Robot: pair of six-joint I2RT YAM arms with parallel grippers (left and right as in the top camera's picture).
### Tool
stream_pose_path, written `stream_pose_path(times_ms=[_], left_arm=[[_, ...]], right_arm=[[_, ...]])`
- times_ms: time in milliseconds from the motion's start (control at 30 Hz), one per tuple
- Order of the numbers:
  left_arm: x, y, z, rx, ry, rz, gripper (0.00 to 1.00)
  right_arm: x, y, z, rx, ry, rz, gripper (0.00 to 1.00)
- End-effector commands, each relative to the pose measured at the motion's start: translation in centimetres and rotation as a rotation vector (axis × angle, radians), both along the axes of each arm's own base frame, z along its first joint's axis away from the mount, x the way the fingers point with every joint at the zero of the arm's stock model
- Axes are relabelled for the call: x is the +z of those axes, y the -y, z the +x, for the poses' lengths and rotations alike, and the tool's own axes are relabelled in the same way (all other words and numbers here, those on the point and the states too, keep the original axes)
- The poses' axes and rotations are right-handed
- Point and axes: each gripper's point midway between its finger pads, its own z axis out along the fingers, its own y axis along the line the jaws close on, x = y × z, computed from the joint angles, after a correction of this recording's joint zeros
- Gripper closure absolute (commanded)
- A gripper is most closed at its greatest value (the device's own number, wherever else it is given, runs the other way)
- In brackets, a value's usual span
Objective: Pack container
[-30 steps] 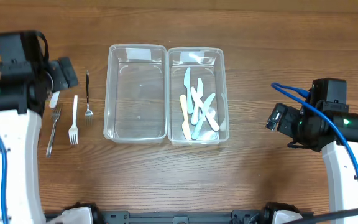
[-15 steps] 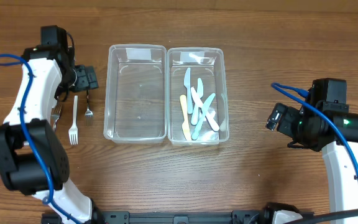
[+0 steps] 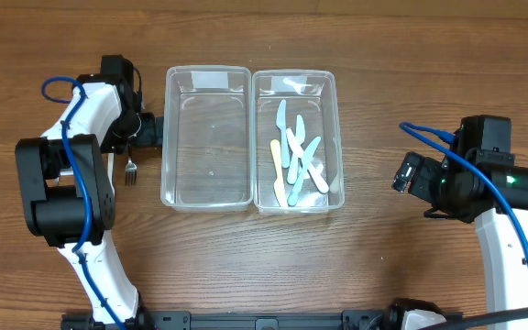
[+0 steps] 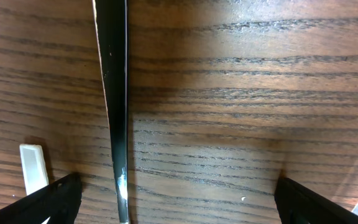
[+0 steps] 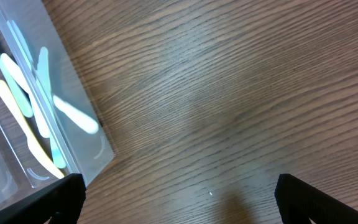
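Two clear containers stand side by side at mid-table. The left container (image 3: 207, 174) holds nothing; the right container (image 3: 293, 75) holds several pastel plastic knives (image 3: 296, 158). My left gripper (image 3: 145, 130) hangs low by the left container's outer wall, over the forks. Only the tines of a dark fork (image 3: 129, 170) show under the arm. In the left wrist view its dark handle (image 4: 118, 106) runs between my open left gripper's (image 4: 179, 208) fingers, nearer the left one. My right gripper (image 3: 409, 174) stands open and holds nothing, right of the containers.
A white utensil end (image 4: 33, 167) lies beside the dark handle. The right wrist view shows the right container's corner (image 5: 95, 149) with the knives (image 5: 36, 106) and bare wood under the right gripper (image 5: 182, 205).
The left arm swung from the far left edge to the left container's side and dropped low over the forks. Both containers sit slightly further right. The right arm has not moved.
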Motion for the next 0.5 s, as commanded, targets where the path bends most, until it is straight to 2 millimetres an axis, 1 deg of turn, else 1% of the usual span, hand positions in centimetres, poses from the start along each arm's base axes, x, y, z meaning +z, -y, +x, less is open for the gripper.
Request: stream_pose_path(times_ms=[0, 100, 267, 300, 333, 367, 400, 467], left_arm=[[-1.58, 0.48, -0.64, -0.019, -0.050, -0.013, 0.08], [-1.57, 0.50, -0.95, -0.019, -0.063, -0.013, 0.27], [-1.57, 0.51, -1.10, -0.019, -0.069, -0.014, 0.52], [-1.57, 0.51, -1.10, -0.019, -0.069, -0.014, 0.60], [-1.56, 0.51, -1.12, -0.019, -0.070, -0.014, 0.64], [-1.56, 0.52, -1.17, -0.019, -0.072, -0.014, 0.64], [-1.56, 0.52, -1.18, -0.019, -0.073, -0.014, 0.70], [-1.56, 0.52, -1.18, -0.019, -0.073, -0.014, 0.78]], right_arm=[[0.15, -0.15, 0.06, 0.013, 0.010, -0.002, 0.00], [0.16, -0.14, 0.07, 0.013, 0.011, -0.002, 0.00], [0.16, -0.14, 0.05, 0.014, 0.010, -0.002, 0.00], [0.16, -0.15, 0.05, 0.017, 0.010, -0.003, 0.00], [0.15, -0.15, 0.05, 0.017, 0.010, -0.003, 0.00], [0.15, -0.14, 0.04, 0.016, 0.010, -0.003, 0.00], [0.15, -0.14, 0.04, 0.016, 0.010, -0.003, 0.00], [0.15, -0.14, 0.04, 0.016, 0.010, -0.003, 0.00]])
